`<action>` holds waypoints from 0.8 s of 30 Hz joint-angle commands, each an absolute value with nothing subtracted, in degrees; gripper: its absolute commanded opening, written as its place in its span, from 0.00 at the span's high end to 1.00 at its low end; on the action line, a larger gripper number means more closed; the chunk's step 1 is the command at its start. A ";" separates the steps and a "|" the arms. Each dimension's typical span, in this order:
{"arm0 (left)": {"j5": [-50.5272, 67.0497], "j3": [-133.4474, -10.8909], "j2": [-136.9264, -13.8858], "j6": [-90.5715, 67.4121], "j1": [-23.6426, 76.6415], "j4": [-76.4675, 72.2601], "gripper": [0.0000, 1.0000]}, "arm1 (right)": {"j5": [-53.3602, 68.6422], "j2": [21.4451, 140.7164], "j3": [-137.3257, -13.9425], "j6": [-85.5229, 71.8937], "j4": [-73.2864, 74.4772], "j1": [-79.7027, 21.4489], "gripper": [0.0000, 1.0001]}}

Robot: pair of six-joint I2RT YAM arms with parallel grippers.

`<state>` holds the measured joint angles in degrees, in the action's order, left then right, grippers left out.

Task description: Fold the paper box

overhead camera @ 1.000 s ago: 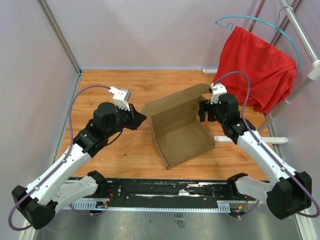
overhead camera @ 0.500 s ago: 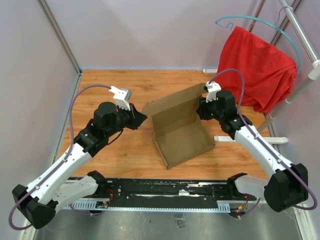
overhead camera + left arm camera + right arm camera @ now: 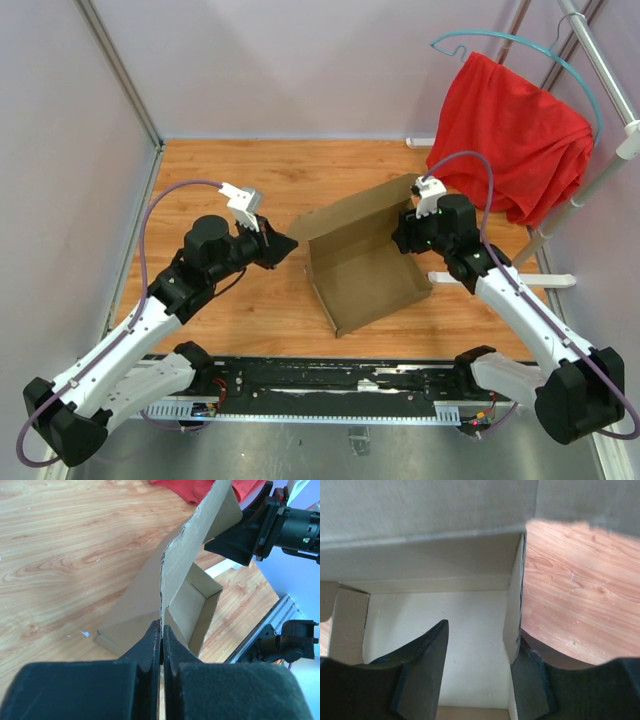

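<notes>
Tabletop, left end effector pinching paper box

The paper box lies on the table (cloth behind, rightward).

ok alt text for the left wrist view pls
The left gripper is pinched shut on the edge of a raised flap of the paper box. Beyond, its shallow tray sits on the wooden table, the right gripper by the flap's far end.

R fingers astride paper box side wall; wood table beyond.
</notes>
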<state>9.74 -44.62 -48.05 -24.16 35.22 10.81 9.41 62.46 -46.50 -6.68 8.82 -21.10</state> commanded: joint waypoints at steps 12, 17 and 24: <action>10.61 -39.96 -45.91 -25.76 37.63 15.56 1.00 | 6.89 38.81 -40.90 -9.42 23.35 -20.22 0.32; 8.83 -40.45 -47.37 -26.08 41.28 15.67 1.00 | 8.09 32.84 -42.68 -12.18 24.87 -20.22 0.32; 2.32 -41.44 -48.70 -26.99 45.70 16.63 1.00 | 13.98 37.12 -46.78 -13.01 24.57 -20.22 0.33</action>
<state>7.01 -41.52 -48.69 -26.24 44.58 13.50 9.37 34.28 -43.99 -11.53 23.99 -21.10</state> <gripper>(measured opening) 0.019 0.672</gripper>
